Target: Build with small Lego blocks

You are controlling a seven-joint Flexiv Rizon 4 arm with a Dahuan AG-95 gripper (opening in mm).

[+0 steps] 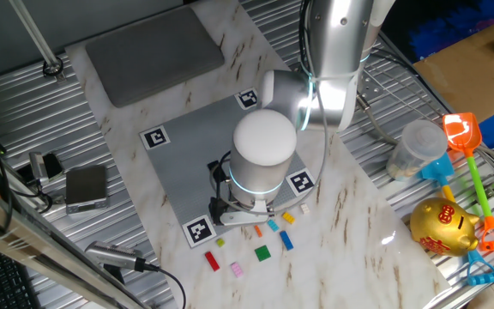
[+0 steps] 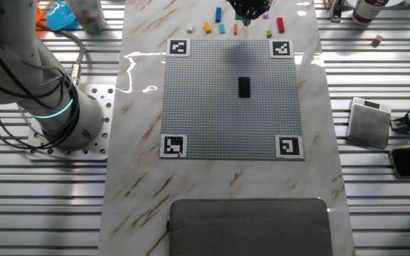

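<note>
The gripper (image 2: 248,16) hangs at the 12 o'clock edge of the grey studded plate (image 2: 205,107) in the other fixed view, over the loose row of small Lego blocks on the marble table (image 2: 141,185). Its tip is dark and the gripper's upper part is cut by the frame, so I cannot tell if the fingers are spread or pressed together, or if they pinch something. In one fixed view the arm's white wrist (image 1: 264,150) covers much of the gripper.

One black block (image 2: 245,87) sits on the plate, a little toward 1 o'clock from the plate centre. The other blocks lie off the plate, near its 12 o'clock edge: a red block (image 2: 280,25), a blue block (image 2: 219,15), a yellow block (image 2: 207,28) and a whitish block (image 2: 190,28). In one fixed view a green block (image 1: 263,252), a pink block (image 1: 237,269) and a red one (image 1: 212,261) lie on the marble at 6 o'clock from the wrist.

A gold piggy bank (image 1: 442,227) stands at 3 o'clock, beside a toy spade (image 1: 468,154).
</note>
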